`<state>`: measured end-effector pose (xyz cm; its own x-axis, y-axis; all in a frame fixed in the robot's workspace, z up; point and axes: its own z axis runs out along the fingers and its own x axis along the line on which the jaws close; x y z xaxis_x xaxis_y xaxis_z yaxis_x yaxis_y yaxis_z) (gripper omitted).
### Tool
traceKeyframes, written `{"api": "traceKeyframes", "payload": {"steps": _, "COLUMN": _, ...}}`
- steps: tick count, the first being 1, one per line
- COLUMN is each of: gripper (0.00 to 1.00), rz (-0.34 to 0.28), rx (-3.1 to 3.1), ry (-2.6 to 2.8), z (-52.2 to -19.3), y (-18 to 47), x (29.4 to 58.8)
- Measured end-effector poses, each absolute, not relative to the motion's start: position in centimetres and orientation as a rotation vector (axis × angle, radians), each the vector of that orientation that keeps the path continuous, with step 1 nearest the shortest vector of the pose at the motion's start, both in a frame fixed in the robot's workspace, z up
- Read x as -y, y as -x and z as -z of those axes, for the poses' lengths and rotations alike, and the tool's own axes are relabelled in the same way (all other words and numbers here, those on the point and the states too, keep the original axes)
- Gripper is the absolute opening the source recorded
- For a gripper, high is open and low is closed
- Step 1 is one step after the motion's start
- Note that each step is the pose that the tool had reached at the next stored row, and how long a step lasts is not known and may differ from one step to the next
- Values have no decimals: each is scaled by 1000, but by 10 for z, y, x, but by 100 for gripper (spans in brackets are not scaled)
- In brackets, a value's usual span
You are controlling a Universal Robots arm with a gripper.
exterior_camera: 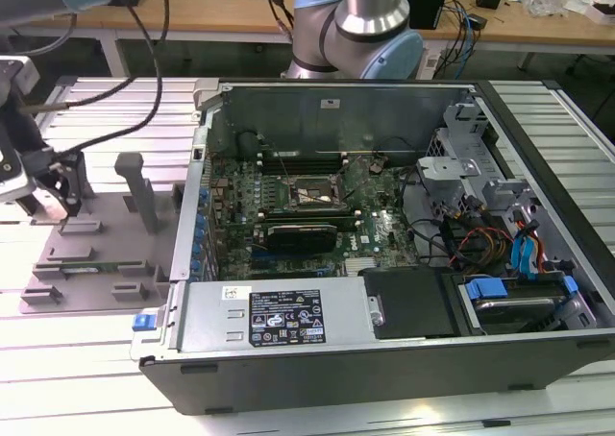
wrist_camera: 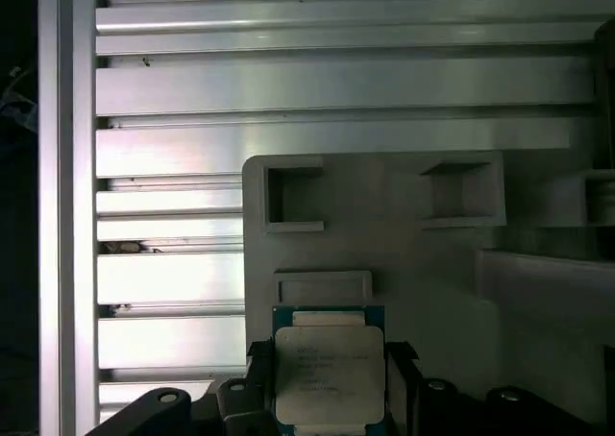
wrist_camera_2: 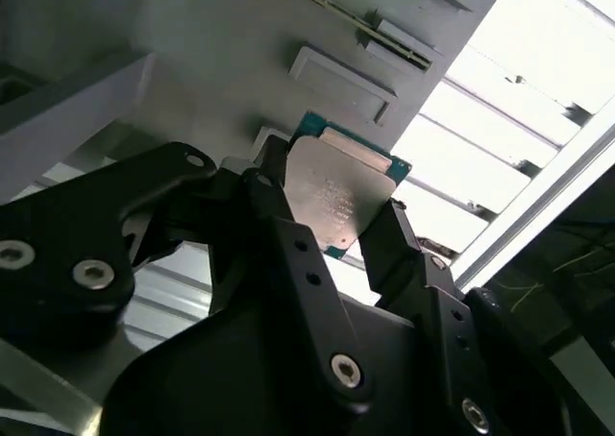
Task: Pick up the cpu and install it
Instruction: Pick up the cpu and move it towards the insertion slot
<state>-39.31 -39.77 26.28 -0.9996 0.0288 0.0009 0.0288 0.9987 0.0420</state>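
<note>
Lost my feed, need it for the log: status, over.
Gripper shut on the cpu. Cpu at the grey fixture, outside the computer case. Fixture's upright post stands between gripper and case.

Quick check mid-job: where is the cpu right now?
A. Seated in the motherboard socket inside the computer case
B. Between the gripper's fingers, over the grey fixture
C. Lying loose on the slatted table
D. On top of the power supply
B: in the second wrist view the gripper is closed on the edges of the cpu, with the grey fixture behind it in the first wrist view.
</note>
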Motion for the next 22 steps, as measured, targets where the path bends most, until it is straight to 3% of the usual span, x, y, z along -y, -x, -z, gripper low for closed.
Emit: {"api": "traceKeyframes", "payload": {"steps": 22, "gripper": 55, "rz": 66, "rx": 3140, "ry": 45, "z": -393, "y": 393, "x": 397}}
